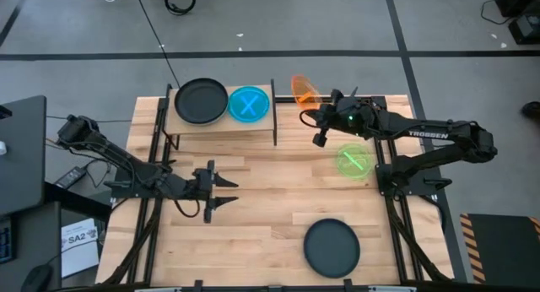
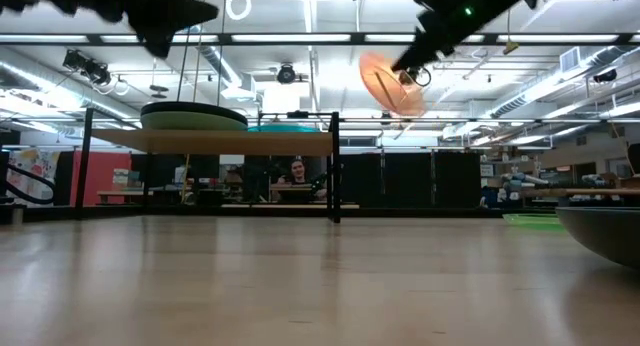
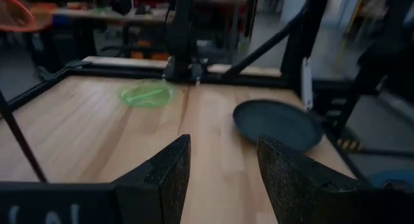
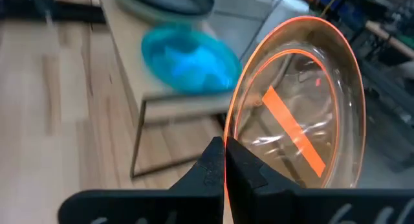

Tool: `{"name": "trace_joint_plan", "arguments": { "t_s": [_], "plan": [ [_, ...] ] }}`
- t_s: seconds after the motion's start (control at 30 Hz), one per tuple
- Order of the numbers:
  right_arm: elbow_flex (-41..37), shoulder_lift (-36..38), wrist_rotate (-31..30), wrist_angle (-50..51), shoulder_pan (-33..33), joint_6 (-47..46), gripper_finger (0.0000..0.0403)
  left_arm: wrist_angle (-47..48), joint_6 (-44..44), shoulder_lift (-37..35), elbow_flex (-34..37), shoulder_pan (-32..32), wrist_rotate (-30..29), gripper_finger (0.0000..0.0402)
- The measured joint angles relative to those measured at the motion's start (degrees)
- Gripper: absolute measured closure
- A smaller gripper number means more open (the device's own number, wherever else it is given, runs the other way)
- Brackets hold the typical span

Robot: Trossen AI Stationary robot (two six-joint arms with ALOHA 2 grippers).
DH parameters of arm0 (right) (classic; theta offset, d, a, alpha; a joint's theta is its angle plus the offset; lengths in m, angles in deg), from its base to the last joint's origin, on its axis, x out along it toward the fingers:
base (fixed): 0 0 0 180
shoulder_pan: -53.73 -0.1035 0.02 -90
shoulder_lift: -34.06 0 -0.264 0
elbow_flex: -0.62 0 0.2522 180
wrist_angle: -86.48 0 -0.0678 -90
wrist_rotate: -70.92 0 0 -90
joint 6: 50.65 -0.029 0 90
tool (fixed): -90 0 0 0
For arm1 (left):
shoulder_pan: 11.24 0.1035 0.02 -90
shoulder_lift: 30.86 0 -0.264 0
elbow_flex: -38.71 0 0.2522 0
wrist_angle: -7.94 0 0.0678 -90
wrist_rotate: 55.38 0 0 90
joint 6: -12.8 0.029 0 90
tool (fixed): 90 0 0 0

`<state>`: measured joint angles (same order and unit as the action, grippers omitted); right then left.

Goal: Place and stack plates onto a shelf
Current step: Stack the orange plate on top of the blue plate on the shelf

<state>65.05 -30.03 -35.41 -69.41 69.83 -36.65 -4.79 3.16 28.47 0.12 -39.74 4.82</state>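
Black plate [image 1: 332,246] is seen lying flat at the near desk [image 1: 261,216] edge. Left jaws [image 1: 221,191], parted and empty, are held high over mid-desk. Green plate [image 1: 354,160] lies flat beneath the right arm. Orange plate [image 1: 305,90] is pinched on edge by the right jaws [image 1: 324,111], tilted steeply, beside the shelf [image 1: 221,121]; blue plate [image 1: 249,104] and dark plate [image 1: 201,100] are carried there.
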Motion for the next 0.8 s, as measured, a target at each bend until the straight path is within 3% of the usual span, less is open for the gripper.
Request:
{"name": "trace_joint_plan", "arguments": {
  "t_s": [0.13, 0.37, 0.6, 0.8],
  "plan": [
    [7.40, -5.07, 0.03, 0.02, -0.67, 2.77, 0.0398, -12.06, 0.18, -1.52, 8.28, -0.02, 0.08, 0.0216],
    [22.50, -17.51, 3.86, 0.23, -1.05, 7.54, 0.0398, -24.86, -2.07, -1.77, 17.24, 0.00, 0.80, 0.0216],
    [35.57, -30.02, 4.63, 5.08, -1.03, 10.09, 0.0398, -27.00, -3.21, -1.74, 18.50, 0.00, 2.65, 0.0216],
    [42.25, -37.93, 4.76, 8.82, -1.03, 10.20, 0.0398, -26.90, -3.18, -1.74, 18.50, 0.00, 2.64, 0.0216]
  ]
}}
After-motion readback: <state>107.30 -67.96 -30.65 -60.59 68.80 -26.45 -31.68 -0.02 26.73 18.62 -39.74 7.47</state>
